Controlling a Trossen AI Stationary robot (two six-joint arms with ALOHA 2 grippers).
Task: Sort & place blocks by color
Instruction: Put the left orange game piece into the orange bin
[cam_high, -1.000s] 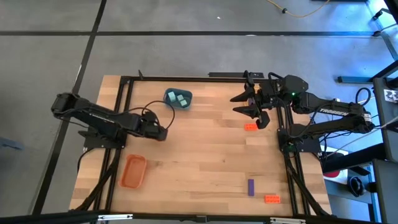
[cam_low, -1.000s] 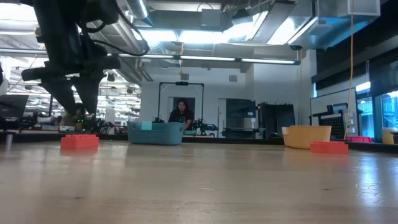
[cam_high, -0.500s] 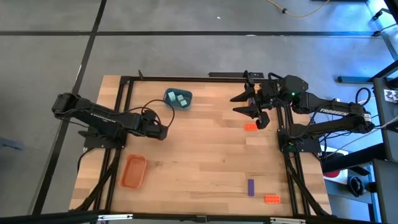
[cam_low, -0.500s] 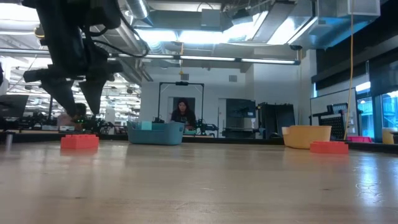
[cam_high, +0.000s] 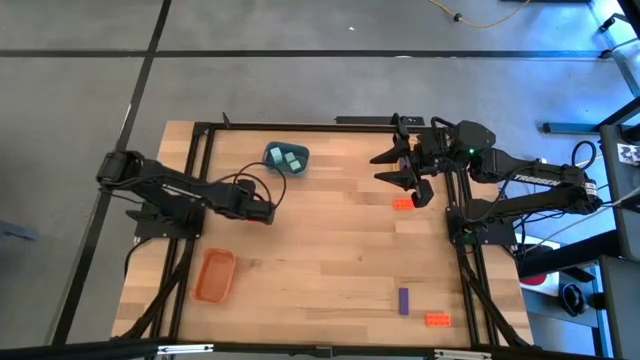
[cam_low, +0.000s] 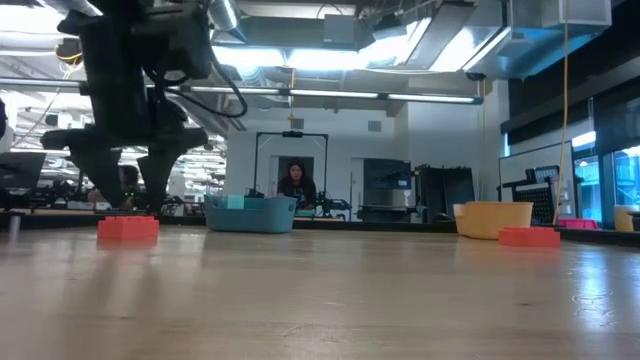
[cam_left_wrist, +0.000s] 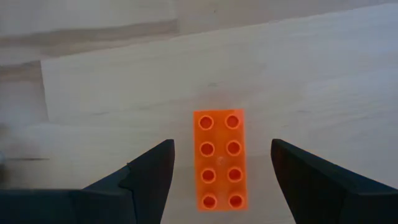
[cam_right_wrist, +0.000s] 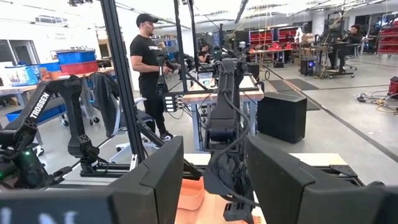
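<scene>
High view: the right gripper (cam_high: 400, 180) hangs near the right edge of the wooden surface (cam_high: 320, 250), its fingers spread, just beside an orange block (cam_high: 403, 203) lying there. The left gripper (cam_high: 265, 212) reaches out over the wood left of centre, just above another orange block. Pale teal blocks (cam_high: 290, 157) sit inside a blue tray (cam_high: 272, 150) at the far side. An orange tray (cam_high: 214, 275) lies near the left arm. A purple block (cam_high: 403, 300) and a third orange block (cam_high: 437, 319) lie close together at the near right.

Low view: the dark gripper pointing down at the picture's left, the left arm's going by the overhead camera, holds its fingers (cam_low: 152, 190) apart just above the orange block. The blue tray, a yellow tray (cam_low: 493, 219) and another orange-red block (cam_low: 530, 237) stand farther along the surface. A person (cam_low: 292, 184) shows in the room behind.

Left wrist view: the left gripper's fingers (cam_left_wrist: 149, 174) are spread wide on either side of an eight-stud orange block (cam_left_wrist: 221, 160) lying flat on the wood, touching neither.

Right wrist view: the right gripper's fingers (cam_right_wrist: 155, 180) stand parted, nothing between them. Beyond them, the other arm (cam_right_wrist: 225, 124) and the orange tray show, with a person in black (cam_right_wrist: 149, 62) standing in the workshop.
</scene>
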